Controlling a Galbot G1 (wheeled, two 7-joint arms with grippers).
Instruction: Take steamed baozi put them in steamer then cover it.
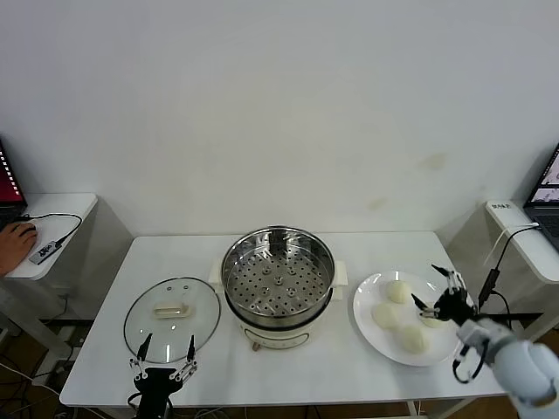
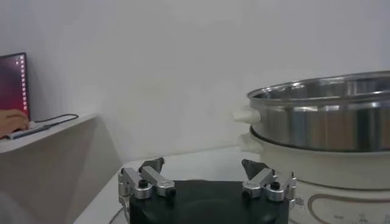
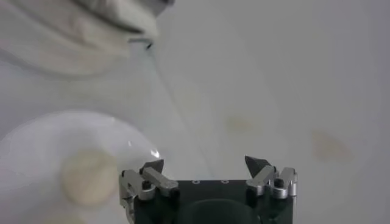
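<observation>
Worktop holds everything. Steamer sits centre, empty, uncovered. White plate just right of it carries all four buns. Glass lid lies flat on the steamer's left. Right end effector hovers at the plate's far edge over a bun, jaws spread, holding nothing. Left end effector is parked at the lid's near edge, also spread. Step: first bun pick. Next it likely needs to drop onto a bun and close gently.

Four cream-white baozi sit together right of the open steel steamer, whose perforated tray is bare. The glass cover, cream handle upward, lies flat left of the steamer.
</observation>
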